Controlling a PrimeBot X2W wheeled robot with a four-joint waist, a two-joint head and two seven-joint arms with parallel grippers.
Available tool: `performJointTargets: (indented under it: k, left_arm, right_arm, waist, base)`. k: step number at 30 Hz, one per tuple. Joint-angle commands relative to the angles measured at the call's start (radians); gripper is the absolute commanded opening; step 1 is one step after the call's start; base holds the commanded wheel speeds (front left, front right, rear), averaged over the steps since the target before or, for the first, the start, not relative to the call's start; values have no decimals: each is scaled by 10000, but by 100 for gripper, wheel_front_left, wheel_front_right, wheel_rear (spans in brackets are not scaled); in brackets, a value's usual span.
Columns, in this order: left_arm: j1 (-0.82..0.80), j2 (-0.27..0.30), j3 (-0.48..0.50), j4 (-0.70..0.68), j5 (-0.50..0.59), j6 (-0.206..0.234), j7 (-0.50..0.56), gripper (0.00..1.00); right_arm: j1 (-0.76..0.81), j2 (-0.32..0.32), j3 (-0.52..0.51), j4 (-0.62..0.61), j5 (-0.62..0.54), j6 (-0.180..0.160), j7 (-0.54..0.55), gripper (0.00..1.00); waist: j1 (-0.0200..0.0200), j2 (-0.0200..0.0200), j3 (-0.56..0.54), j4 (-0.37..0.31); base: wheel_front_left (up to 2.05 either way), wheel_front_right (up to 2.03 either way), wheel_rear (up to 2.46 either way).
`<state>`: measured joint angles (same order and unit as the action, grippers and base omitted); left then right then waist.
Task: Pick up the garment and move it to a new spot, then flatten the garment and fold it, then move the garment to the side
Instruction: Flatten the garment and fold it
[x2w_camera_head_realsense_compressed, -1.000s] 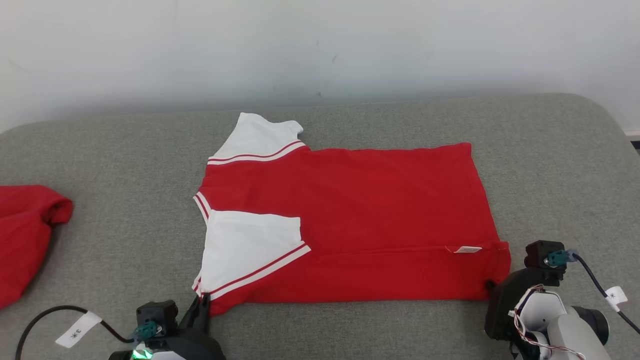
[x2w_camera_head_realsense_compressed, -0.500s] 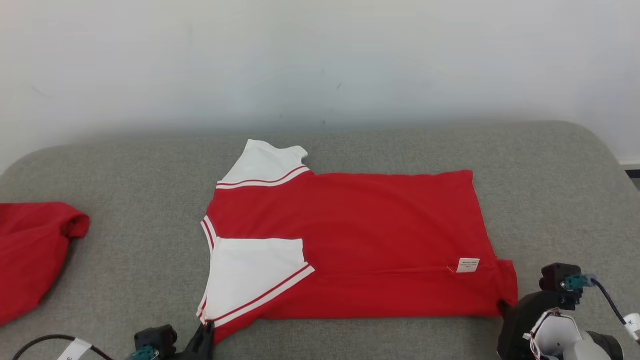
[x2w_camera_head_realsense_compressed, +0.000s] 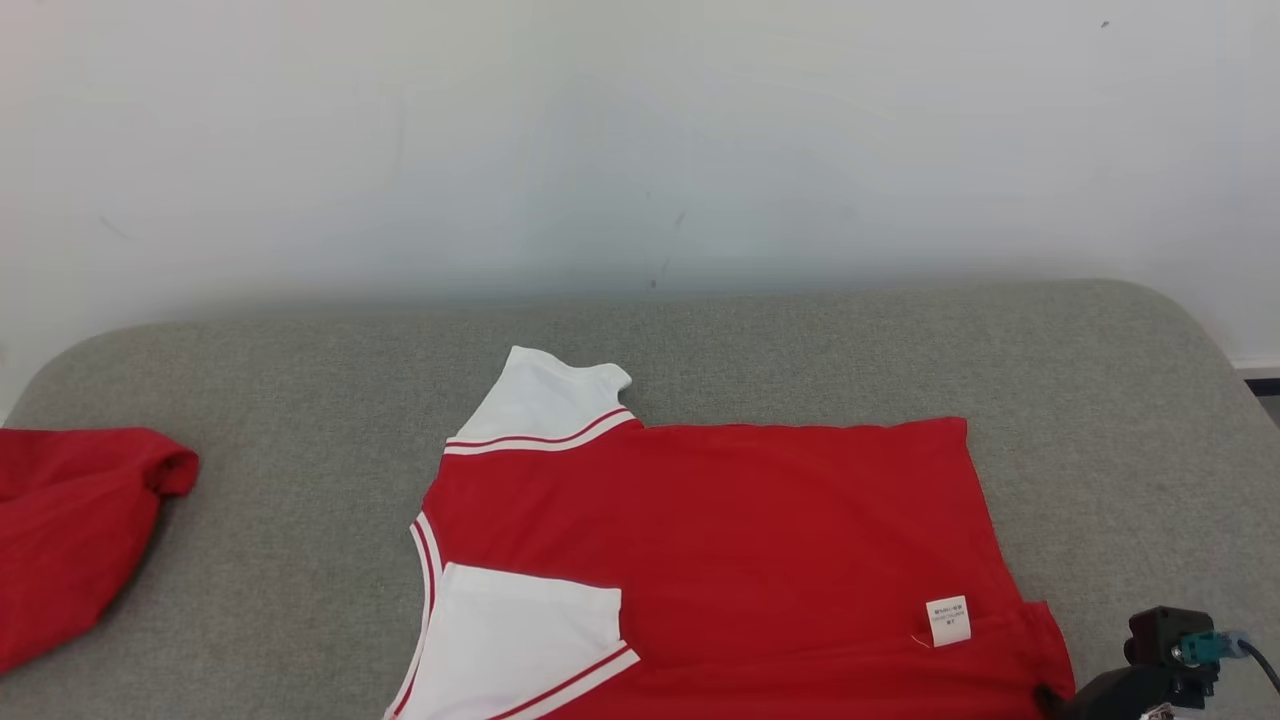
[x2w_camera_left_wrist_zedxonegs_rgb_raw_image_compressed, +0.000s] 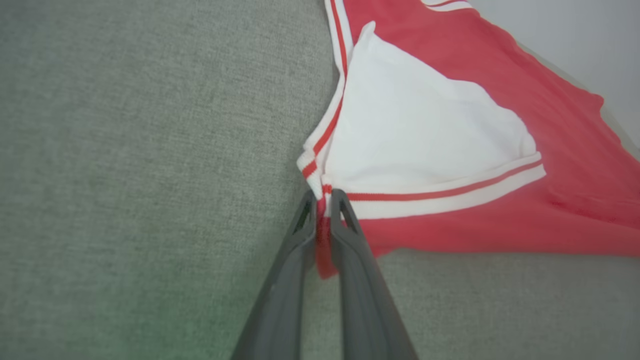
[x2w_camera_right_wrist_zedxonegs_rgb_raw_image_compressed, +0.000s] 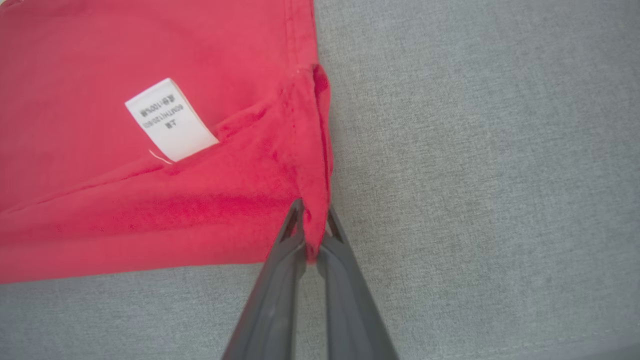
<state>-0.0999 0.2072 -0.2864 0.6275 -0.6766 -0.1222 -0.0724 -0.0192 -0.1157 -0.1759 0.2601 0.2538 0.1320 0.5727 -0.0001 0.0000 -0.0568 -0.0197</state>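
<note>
The garment (x2w_camera_head_realsense_compressed: 720, 540) is a red shirt with white sleeves, spread flat on the grey padded surface (x2w_camera_head_realsense_compressed: 300, 400) with its collar end to the left. My left gripper (x2w_camera_left_wrist_zedxonegs_rgb_raw_image_compressed: 322, 197) is shut on the near corner by the striped white sleeve (x2w_camera_left_wrist_zedxonegs_rgb_raw_image_compressed: 425, 135). My right gripper (x2w_camera_right_wrist_zedxonegs_rgb_raw_image_compressed: 310, 215) is shut on the near hem corner of the red cloth (x2w_camera_right_wrist_zedxonegs_rgb_raw_image_compressed: 150, 215), beside the white care label (x2w_camera_right_wrist_zedxonegs_rgb_raw_image_compressed: 167, 120). In the head view the right gripper (x2w_camera_head_realsense_compressed: 1048, 693) sits at the bottom right, against the hem corner, close to the label (x2w_camera_head_realsense_compressed: 948, 620).
A second red cloth (x2w_camera_head_realsense_compressed: 70, 520) lies bunched at the left edge of the surface. A pale wall (x2w_camera_head_realsense_compressed: 640, 150) rises right behind the surface. Bare grey padding lies beyond the shirt and to its right, up to the rounded right edge (x2w_camera_head_realsense_compressed: 1215, 350).
The head camera has tilted up, so the whole picture has slid down and the left gripper has left it. The care label has turned from lying sideways to upright. Both grips hold.
</note>
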Motion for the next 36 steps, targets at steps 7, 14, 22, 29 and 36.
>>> performJointTargets:
  k: [7,14,22,29,36]
  left_arm:
    - [1269,112,50,-1497,-332,440,516,0]
    - [1441,120,-174,-1664,99,718,131,100]
    - [1091,335,-78,-1346,437,936,-496,100]
    - [183,600,-181,-1449,828,793,-931,100]
    - [-1795,548,-578,-1320,1287,876,-210,100]
  right_arm:
    - [792,185,-248,-642,-76,-26,369,0]
    - [1088,331,48,-644,-44,-26,427,100]
    - [928,115,-45,-932,-121,-26,-416,100]
    - [1128,293,-212,-1591,44,-26,-1373,100]
    - [856,437,251,-2407,-117,-26,-2031,100]
  waist:
    - [1,0,-15,55]
    - [1,0,41,65]
    - [1,0,60,73]
    - [1,0,184,173]
    - [1,0,847,-352]
  base:
    - [0,0,0]
    - [0,0,0]
    - [0,0,0]
    - [0,0,0]
    - [0,0,0]
